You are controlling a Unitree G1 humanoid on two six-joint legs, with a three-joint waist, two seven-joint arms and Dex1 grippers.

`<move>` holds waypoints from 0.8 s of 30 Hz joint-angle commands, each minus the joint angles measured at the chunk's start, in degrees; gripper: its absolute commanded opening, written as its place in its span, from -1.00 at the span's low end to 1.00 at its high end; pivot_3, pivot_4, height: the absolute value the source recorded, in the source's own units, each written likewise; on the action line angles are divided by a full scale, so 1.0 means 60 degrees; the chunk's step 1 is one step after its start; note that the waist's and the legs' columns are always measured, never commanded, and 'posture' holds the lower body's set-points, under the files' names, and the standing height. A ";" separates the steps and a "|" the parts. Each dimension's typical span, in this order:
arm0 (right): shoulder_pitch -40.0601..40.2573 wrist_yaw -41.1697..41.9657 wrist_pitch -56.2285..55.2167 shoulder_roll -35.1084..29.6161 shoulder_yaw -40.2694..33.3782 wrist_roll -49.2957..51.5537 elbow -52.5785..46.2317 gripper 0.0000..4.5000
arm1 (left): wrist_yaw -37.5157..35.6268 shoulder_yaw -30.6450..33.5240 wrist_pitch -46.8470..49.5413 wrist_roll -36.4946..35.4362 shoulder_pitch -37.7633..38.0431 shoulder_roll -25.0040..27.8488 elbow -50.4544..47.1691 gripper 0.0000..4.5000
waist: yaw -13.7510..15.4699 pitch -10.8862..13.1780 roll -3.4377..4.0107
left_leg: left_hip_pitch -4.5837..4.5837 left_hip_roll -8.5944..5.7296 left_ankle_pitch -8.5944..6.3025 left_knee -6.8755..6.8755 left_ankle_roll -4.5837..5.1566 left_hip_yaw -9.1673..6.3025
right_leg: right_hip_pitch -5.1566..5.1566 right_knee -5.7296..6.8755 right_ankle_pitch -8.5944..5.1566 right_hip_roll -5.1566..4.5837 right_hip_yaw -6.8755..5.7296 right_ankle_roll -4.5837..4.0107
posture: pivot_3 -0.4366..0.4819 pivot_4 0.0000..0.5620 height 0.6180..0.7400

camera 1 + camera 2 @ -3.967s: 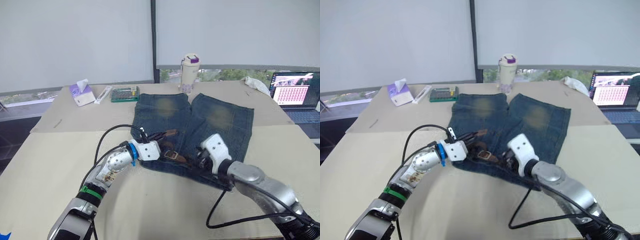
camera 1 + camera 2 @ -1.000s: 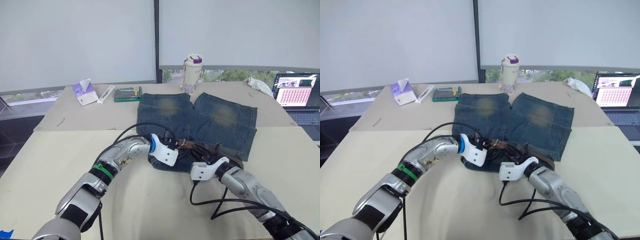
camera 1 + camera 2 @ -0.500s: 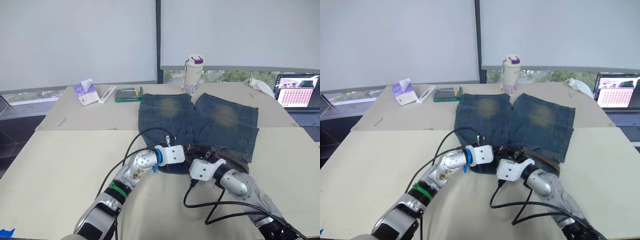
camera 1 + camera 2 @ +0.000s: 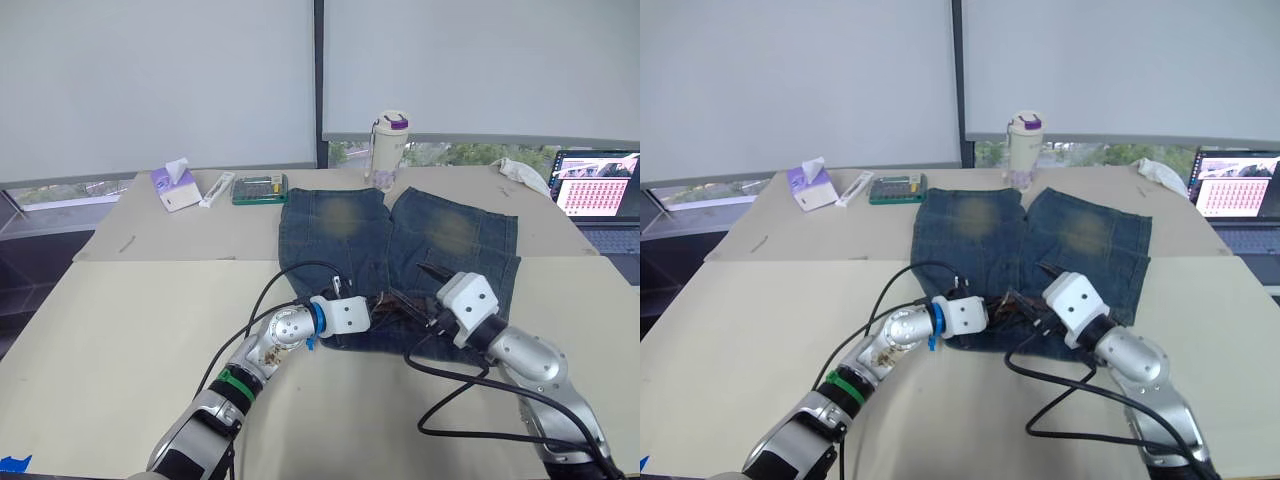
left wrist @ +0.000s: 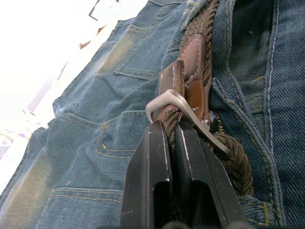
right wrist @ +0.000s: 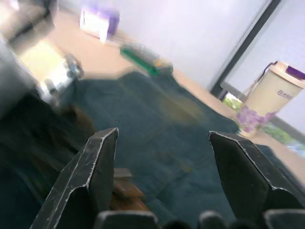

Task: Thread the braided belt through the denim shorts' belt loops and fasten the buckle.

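Observation:
The denim shorts (image 4: 400, 240) lie flat on the table, waistband toward me. The braided belt (image 4: 395, 305) runs bunched along that waistband. My left gripper (image 4: 372, 312) rests at the middle of the waistband. In the left wrist view it (image 5: 170, 126) is shut on the brown braid right below the silver buckle (image 5: 176, 102), whose leather tab points away from the fingers. My right gripper (image 4: 428, 293) hovers just right of it over the right leg, and stands wide open (image 6: 164, 138) with nothing between its fingers. The belt loops are too small to tell apart.
At the table's far side stand a tissue box (image 4: 170, 187), a green case (image 4: 258, 188), a cream tumbler (image 4: 388, 148), a white cloth (image 4: 522, 172) and an open laptop (image 4: 600, 185). Black cables (image 4: 470, 400) loop over the table beneath my right arm.
My right gripper has lifted from the waistband's front edge and swung back over the right leg. The left gripper has stayed at the waistband on the belt.

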 commanded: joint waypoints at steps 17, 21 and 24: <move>-0.1628 0.0085 -0.3441 -0.1164 0.2066 -0.3918 0.2323 0.18 | 0.0236 -0.0239 -0.0278 0.0088 0.0065 0.0017 -0.0020 -1.00 | -0.0044 0.0000 -0.0001 | 0.0032 0.0004 0.0000 -0.0002 0.0000 0.0001 | 0.0037 -0.0012 -0.0001 0.0002 -0.0001 0.0001 | -0.05 -0.47 1.00; -0.1840 0.0264 -0.3913 -0.1254 0.2282 -0.4115 0.2582 -0.46 | 0.0277 -0.0318 -0.0318 0.0124 0.0049 0.0072 -0.0031 -1.00 | -0.0031 0.0000 -0.0001 | 0.0031 0.0001 0.0000 -0.0002 0.0000 0.0002 | 0.0038 -0.0020 0.0000 -0.0002 0.0000 0.0000 | -0.05 -0.47 1.00; -0.1868 0.0237 -0.3986 -0.1136 0.2340 -0.4174 0.2741 -0.92 | 0.0287 -0.0330 -0.0350 0.0086 0.0058 0.0061 -0.0033 -1.00 | -0.0030 0.0000 -0.0001 | 0.0030 0.0002 -0.0001 -0.0003 0.0001 0.0002 | 0.0038 -0.0021 0.0000 -0.0001 -0.0001 0.0000 | -0.05 -0.47 1.00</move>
